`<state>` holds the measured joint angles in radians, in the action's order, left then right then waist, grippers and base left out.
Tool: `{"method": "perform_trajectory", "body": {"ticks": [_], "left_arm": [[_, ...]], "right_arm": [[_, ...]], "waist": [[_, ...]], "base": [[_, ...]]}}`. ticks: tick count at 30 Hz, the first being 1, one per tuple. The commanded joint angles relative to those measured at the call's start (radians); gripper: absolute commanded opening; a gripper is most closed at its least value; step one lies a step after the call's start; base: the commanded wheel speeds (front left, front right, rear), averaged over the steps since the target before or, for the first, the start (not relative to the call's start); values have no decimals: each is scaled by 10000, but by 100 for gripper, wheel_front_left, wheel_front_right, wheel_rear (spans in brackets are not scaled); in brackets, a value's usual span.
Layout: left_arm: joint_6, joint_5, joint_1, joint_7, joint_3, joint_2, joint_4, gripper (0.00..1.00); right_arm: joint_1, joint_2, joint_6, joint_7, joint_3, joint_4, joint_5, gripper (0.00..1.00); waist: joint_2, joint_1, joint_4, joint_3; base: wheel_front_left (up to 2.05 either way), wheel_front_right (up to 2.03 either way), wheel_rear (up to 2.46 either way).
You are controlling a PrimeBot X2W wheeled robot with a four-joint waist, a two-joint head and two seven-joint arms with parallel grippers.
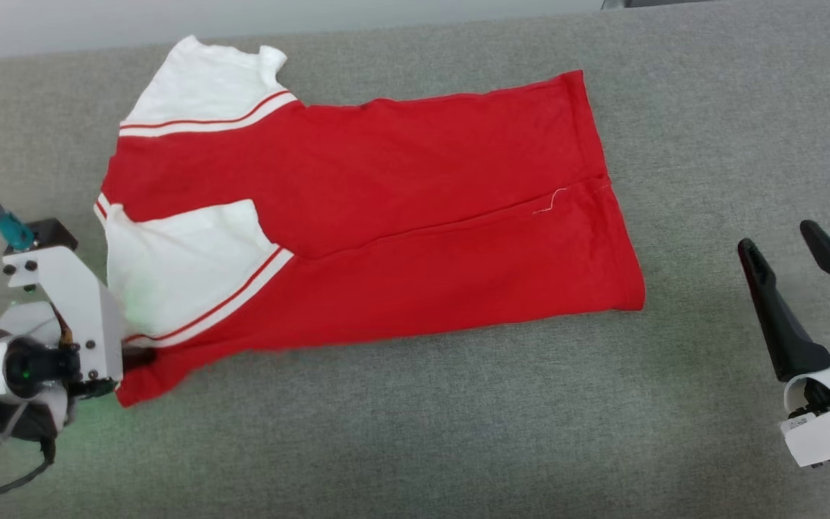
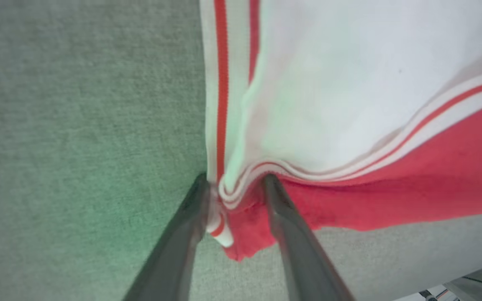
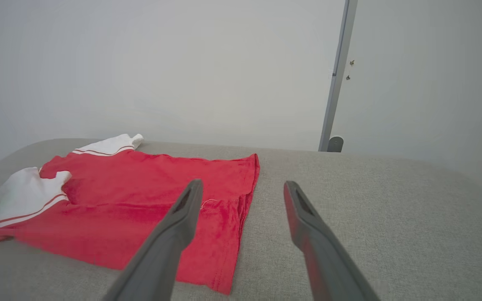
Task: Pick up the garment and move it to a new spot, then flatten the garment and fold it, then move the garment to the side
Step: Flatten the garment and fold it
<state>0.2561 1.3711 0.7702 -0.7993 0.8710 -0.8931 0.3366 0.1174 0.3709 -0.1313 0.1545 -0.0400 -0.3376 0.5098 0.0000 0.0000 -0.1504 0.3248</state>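
Garment [image 1: 386, 216] lies on the grey surface [image 1: 458, 432], left of centre in the head view. It's folded lengthwise, mostly flat, with the hem end toward the right and the sleeves toward the left. Near sleeve [image 1: 184, 267] is folded over the red body, far sleeve [image 1: 206, 86] sticks out at the back edge. There's a loose white thread [image 1: 552, 202] near the hem.

Left gripper [image 2: 234, 179] is at the garment's near-left corner. Its fingers [image 2: 291, 234] straddle a bunched fold of striped trim and red cloth, and the tips touch the fabric. The jaws are apart with cloth between them, but I can't tell if it's actually clamped. That corner is puckered and slightly off flat.

Right gripper [image 1: 779, 238] is over bare surface at the right, well apart from the hem. Its jaws are spread wide and hold nothing.
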Motion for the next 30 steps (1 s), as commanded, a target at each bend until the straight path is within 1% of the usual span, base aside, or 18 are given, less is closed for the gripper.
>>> {"method": "perform_trajectory", "body": {"ticks": [1, 7, 11, 13, 14, 16, 19, 23, 24, 30], "left_arm": [[-108, -55, -315, 60, 294, 357, 172, 0], [-264, -136, -64, 91, 177, 216, 12, 0], [-240, -221, 45, 148, 177, 281, -57, 0], [-265, -257, 98, 175, 178, 368, -102, 0], [-280, -299, 153, 182, 193, 419, -129, 0], [-319, -338, 253, 209, 205, 517, -162, 0], [-372, -428, 449, 206, 248, 725, -188, 0], [-472, -611, 819, 259, 276, 1020, -218, 0], [-472, -611, 819, 259, 276, 1020, -218, 0], [-633, -856, 1346, 309, 331, 1429, -207, 0]], "right_arm": [[67, 36, 12, 73, -41, -15, 87, 100], [136, 204, 12, 782, -83, 95, 364, 100], [458, 363, 12, 1724, -166, 292, 694, 100], [720, 354, 12, 2461, -92, 527, 915, 100], [916, 506, 10, 2855, -175, 583, 930, 100], [1253, 508, 10, 3710, -142, 848, 1157, 100], [1857, 662, 9, 5052, -98, 1238, 1158, 100], [2570, 615, 9, 6699, -65, 1742, 1249, 100], [2570, 615, 9, 6699, -65, 1742, 1249, 100], [3251, 410, 9, 8346, -80, 2402, 1037, 100]], "waist": [[0, 0, 45, -10], [0, 0, 262, -29], [0, 0, 409, -1], [0, 0, 487, 39], [0, 0, 540, 73], [0, 0, 628, 145], [0, 0, 800, 289], [0, 0, 1083, 568], [0, 0, 1083, 568], [0, 0, 1511, 1117]], "base": [[0, 0, 0], [0, 0, 0], [0, 0, 0], [0, 0, 0], [0, 0, 0], [0, 0, 0], [0, 0, 0], [0, 0, 0], [0, 0, 0], [0, 0, 0]]}}
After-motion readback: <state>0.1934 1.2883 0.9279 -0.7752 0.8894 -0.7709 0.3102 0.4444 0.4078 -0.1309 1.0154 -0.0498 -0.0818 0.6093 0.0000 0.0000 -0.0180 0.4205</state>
